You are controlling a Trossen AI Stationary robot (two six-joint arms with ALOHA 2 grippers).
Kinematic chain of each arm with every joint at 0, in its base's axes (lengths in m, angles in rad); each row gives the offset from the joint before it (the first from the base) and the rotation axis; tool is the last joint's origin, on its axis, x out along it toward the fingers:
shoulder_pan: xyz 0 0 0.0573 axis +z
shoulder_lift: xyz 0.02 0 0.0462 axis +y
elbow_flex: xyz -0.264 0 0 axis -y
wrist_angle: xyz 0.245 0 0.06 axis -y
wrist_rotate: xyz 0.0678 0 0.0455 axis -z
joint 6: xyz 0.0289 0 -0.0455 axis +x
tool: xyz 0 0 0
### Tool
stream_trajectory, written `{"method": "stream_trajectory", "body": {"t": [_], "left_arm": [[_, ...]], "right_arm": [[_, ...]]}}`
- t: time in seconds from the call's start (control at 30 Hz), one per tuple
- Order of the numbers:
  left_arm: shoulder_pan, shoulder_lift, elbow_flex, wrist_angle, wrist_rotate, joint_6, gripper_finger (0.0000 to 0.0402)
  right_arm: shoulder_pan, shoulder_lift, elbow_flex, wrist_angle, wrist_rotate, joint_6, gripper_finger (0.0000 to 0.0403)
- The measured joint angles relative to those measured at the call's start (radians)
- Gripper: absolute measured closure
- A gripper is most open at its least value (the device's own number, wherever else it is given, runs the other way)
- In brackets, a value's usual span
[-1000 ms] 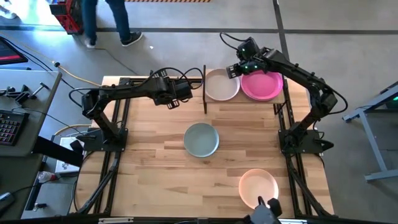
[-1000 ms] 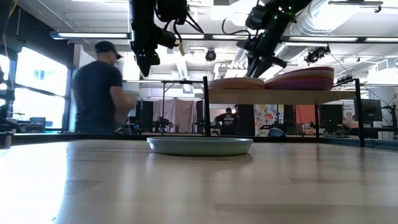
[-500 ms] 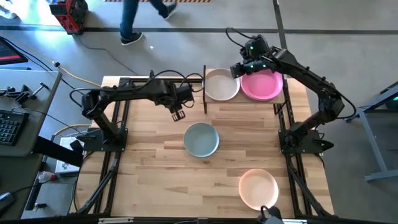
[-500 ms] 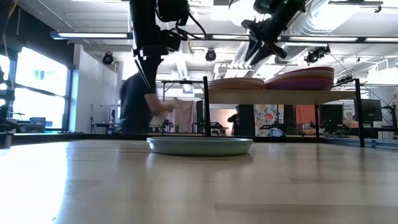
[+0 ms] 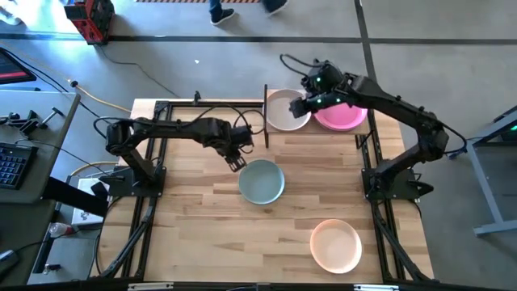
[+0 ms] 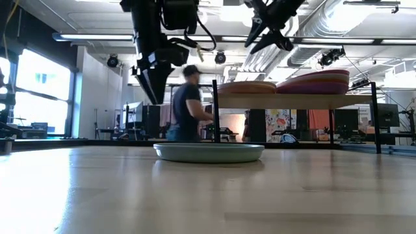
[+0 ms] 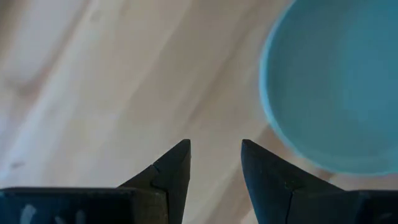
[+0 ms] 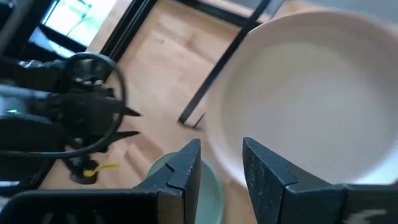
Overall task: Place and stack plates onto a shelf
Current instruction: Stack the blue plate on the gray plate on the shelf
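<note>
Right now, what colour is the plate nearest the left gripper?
Grey-teal plate; the high view shows it best.

Matt grey-teal plate (image 5: 261, 181), smooth light-wood tabletop (image 5: 202, 226), thin black metal shelf uprights (image 6: 215, 110)

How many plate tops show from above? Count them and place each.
4: cream plate and magenta plate on the shelf, grey-teal plate mid-table, peach plate near the front. The shelf stacks hide more beneath.

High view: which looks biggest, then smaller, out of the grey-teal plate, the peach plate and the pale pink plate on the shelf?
1. Round matte peach plate, slightly the largest.
2. Round pale pink plate and round grey-teal plate: too alike to rank, and the right end effector covers part of the pink one.
</note>
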Motion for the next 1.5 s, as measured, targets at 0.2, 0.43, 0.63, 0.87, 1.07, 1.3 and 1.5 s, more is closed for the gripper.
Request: {"method": "stream_trajectory", "body": {"t": [0.2, 0.43, 0.63, 0.87, 1.07, 1.3, 1.5], "left_arm": [[-0.042, 0.0, -0.054, 0.116, 0.026, -0.077, 0.0268], [-0.083, 0.0, -0.126, 0.21, 0.045, -0.154, 0.0268], [-0.107, 0.0, -0.196, 0.327, 0.046, -0.21, 0.0268], [-0.11, 0.023, -0.25, 0.397, 0.05, -0.251, 0.0268], [-0.116, 0.044, -0.268, 0.435, 0.079, -0.262, 0.0268], [-0.116, 0.129, -0.268, 0.478, 0.097, -0.27, 0.0268], [-0.124, 0.162, -0.264, 0.488, 0.09, -0.269, 0.0271]], "right_arm": [[0.107, 0.0, 0.0, 0.0, 0.015, 0.056, 0.0304], [0.212, 0.001, 0.0, 0.0, 0.061, 0.125, 0.0304], [0.277, 0.001, 0.0, 0.0, 0.087, 0.155, 0.0304], [0.331, 0.001, 0.0, -0.001, 0.131, 0.185, 0.0304], [0.353, 0.002, 0.0, -0.001, 0.154, 0.202, 0.0304], [0.354, 0.002, 0.0, 0.0, 0.154, 0.209, 0.0304], [0.354, 0.002, 0.0, -0.003, 0.154, 0.209, 0.0304]]}}
